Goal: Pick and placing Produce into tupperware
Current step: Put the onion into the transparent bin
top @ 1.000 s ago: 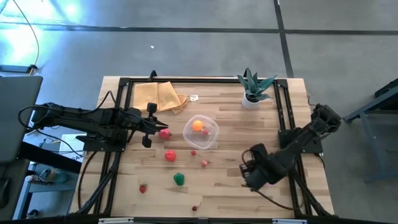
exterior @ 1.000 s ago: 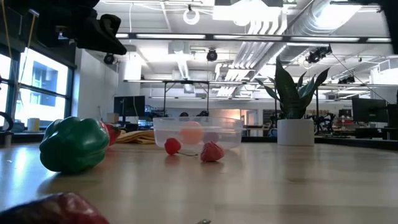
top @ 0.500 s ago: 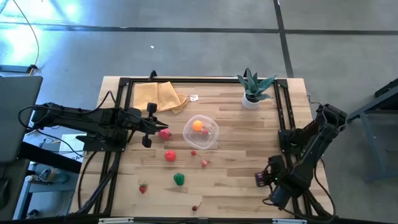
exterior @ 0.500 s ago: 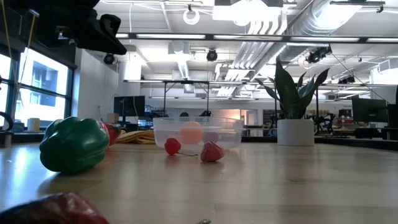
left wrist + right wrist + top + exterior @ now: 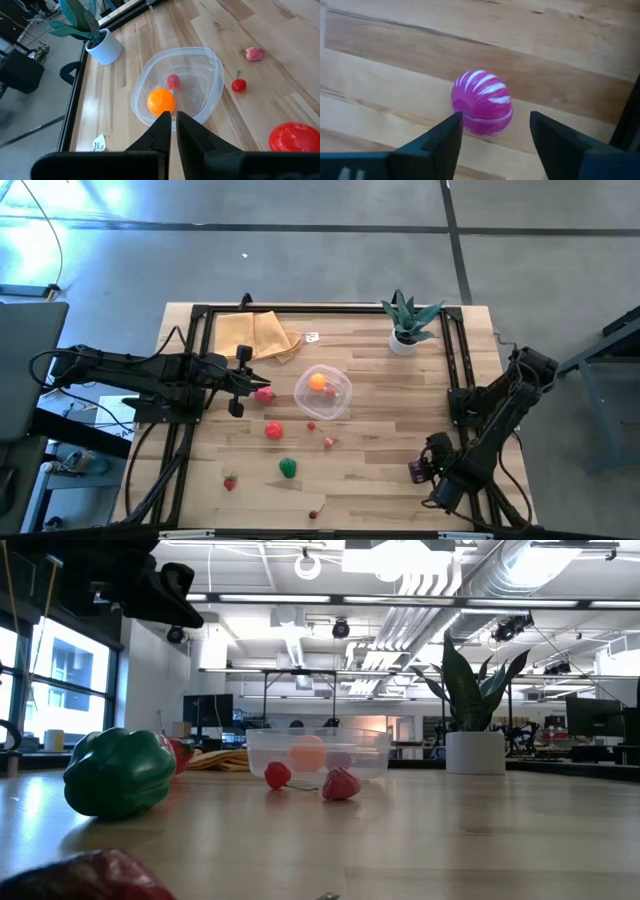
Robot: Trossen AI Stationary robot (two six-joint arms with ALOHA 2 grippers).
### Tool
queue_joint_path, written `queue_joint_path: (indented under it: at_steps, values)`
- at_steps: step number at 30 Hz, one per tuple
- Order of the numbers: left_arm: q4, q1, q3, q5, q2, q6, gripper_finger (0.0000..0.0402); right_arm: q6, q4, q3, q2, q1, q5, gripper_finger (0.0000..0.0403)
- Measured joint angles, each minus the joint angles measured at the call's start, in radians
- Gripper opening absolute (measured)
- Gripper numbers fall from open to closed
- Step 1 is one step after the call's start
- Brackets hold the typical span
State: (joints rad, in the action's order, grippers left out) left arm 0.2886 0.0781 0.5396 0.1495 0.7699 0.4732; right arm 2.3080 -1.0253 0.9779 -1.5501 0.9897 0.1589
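Observation:
The clear round tupperware [image 5: 323, 392] [image 5: 180, 85] sits mid-table and holds an orange ball [image 5: 161, 101] and a small red piece [image 5: 173, 81]. Other produce lies on the wood: a red tomato [image 5: 273, 430], a cherry [image 5: 311, 425], a green pepper [image 5: 288, 468] and a strawberry [image 5: 230, 482]. My left gripper [image 5: 248, 384] [image 5: 172, 125] is shut and raised to the left of the tupperware, with a red piece [image 5: 264, 393] by its tip. My right gripper [image 5: 420, 471] [image 5: 496, 117] is open near the table's near right corner. Its fingers are still above a purple striped ball [image 5: 482, 102] lying on the table.
A spiky green plant in a white pot [image 5: 405, 330] stands at the far right, and a folded yellow cloth [image 5: 255, 335] lies at the far left. A black frame [image 5: 452, 380] runs along the table's edges. Bare wood lies between the tupperware and the right arm.
My right arm has swung from mid-right of the table toward the near right corner and has settled there over the last half second. The left arm and the produce have kept still.

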Motion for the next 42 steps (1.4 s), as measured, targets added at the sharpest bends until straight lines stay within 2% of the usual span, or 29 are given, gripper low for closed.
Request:
queue_joint_path:
  at_steps: [11, 15, 28, 42]
  values:
    - [0.000, 0.000, 0.000, 0.000, 0.000, 0.000, 0.0019, -0.074, -0.012, -0.007, 0.000, 0.000, 0.041, 0.0358]
    - [0.000, 0.000, 0.000, 0.000, 0.000, 0.000, 0.0019, -0.091, 0.000, -0.007, -0.002, 0.000, 0.040, 0.0394]
    - [0.000, 0.000, 0.000, 0.000, 0.000, 0.000, 0.0019, -0.084, 0.067, -0.007, -0.092, -0.003, 0.031, 0.0399]
    - [0.000, 0.000, 0.000, 0.000, 0.000, 0.000, 0.0019, -0.154, 0.096, -0.007, -0.157, -0.071, 0.002, 0.0399]
